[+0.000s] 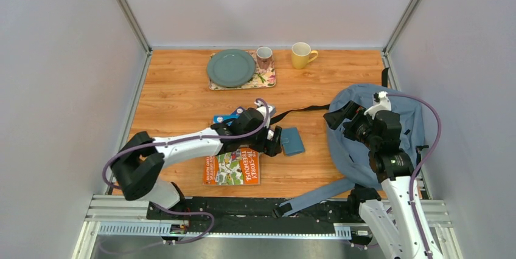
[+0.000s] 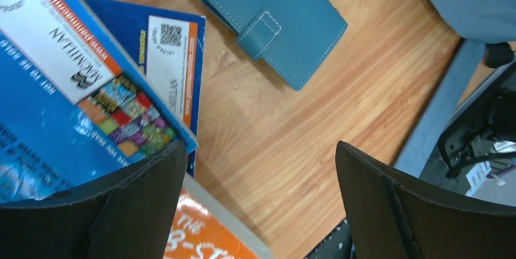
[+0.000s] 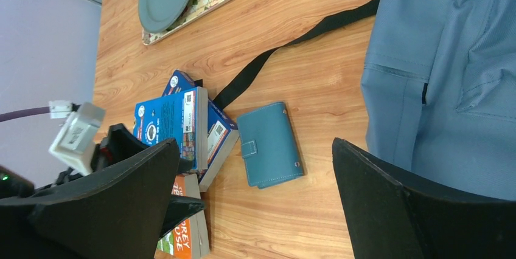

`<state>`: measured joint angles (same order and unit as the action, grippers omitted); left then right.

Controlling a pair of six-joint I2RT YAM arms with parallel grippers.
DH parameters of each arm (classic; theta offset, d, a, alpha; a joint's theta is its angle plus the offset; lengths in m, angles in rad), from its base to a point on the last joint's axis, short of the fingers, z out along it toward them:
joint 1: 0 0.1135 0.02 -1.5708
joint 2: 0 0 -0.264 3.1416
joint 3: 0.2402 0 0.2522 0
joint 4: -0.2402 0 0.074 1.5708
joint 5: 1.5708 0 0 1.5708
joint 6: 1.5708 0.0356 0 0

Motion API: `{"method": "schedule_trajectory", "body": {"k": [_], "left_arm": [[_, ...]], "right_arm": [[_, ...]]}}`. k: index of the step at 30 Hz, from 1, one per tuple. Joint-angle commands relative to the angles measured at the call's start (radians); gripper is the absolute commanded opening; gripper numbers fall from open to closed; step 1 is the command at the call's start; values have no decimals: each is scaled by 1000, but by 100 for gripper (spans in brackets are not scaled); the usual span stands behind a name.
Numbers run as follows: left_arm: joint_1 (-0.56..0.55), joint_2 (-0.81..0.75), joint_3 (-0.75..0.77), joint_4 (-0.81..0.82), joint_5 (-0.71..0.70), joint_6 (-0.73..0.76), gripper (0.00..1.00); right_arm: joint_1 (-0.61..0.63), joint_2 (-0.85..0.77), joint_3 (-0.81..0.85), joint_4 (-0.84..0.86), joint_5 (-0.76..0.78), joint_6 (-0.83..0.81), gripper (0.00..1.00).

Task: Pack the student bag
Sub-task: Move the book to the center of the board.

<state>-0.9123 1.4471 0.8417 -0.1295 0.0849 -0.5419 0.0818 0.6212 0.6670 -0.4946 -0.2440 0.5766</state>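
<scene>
student bag (image 1: 344,149) flat at right of worktop (image 1: 176,89), contents not visible, left fingers (image 1: 274,141) wide apart beside blue books (image 1: 225,118) mid-frame, gripping nothing, right fingers (image 1: 339,117) wide apart over bag, empty, plate (image 1: 230,67) and mug (image 1: 264,57) on floral tray (image 1: 268,80) at upper centre

The bag (image 1: 344,149) lies at the bench's (image 1: 176,95) right. The case (image 1: 292,141) sits left of it, a book (image 1: 231,166) further left, and a plate (image 1: 230,67) behind.
</scene>
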Motion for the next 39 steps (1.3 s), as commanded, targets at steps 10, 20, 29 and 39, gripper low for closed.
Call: {"method": "schedule_trajectory", "body": {"k": [10, 20, 29, 39], "left_arm": [[-28, 326, 235, 42, 150, 22, 98], [39, 314, 91, -13, -59, 89, 99], [343, 165, -165, 65, 72, 154, 99], [346, -23, -147, -24, 102, 252, 99]], "right_arm": [[3, 9, 36, -27, 69, 26, 100], [3, 22, 43, -39, 81, 25, 100], [3, 25, 36, -27, 84, 42, 100], [3, 52, 16, 16, 57, 62, 100]]}}
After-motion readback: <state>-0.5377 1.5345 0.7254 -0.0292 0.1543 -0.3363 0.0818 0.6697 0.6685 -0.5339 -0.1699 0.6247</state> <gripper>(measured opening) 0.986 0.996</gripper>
